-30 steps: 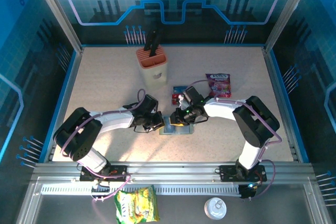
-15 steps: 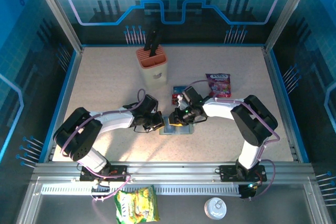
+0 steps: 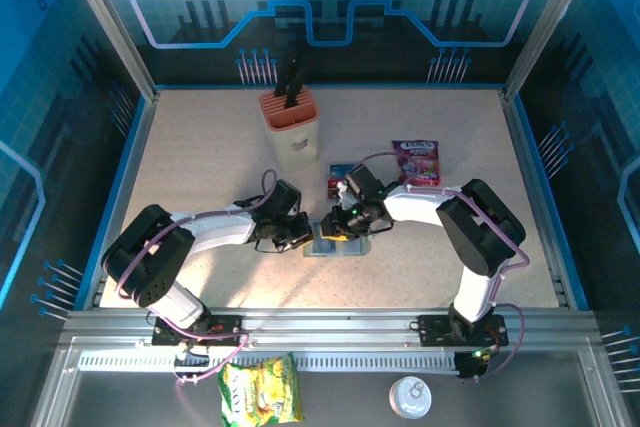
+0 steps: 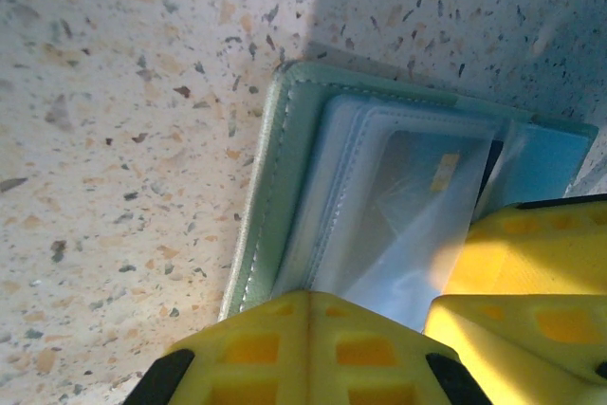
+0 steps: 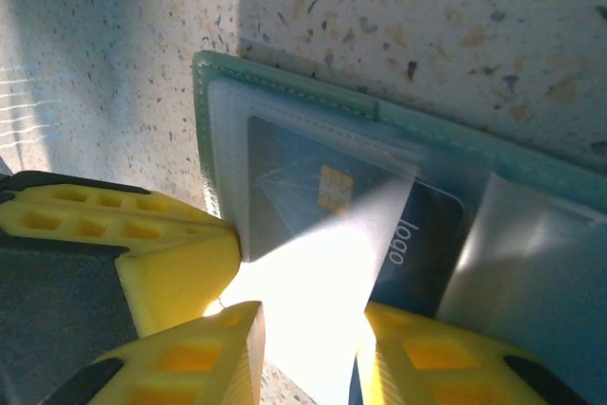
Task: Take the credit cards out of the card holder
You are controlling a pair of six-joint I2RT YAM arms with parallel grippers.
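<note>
The grey-green card holder [image 3: 334, 245] lies open on the table between both grippers. Its green rim [image 4: 275, 168] frames clear pockets. A dark blue credit card [image 5: 429, 234] with a gold chip sticks partly out of one pocket of the card holder [image 5: 285, 82]. My left gripper [image 4: 308, 299] is shut, its tip pressed on the holder's near edge. My right gripper [image 5: 308, 353] stands with its jaws a little apart over the blue card's end, one finger [image 5: 417, 358] resting on the card. Glare hides what lies between them. Other credit cards [image 3: 338, 184], red and blue, lie on the table behind.
A purple snack packet [image 3: 415, 161] lies at the back right. An orange knife block [image 3: 291, 124] stands at the back middle. Metal frame rails [image 3: 330, 332] run along the near edge, with a yellow packet [image 3: 260, 390] beyond them.
The right arm's elbow has swung slightly to the left. Both grippers stay at the card holder.
</note>
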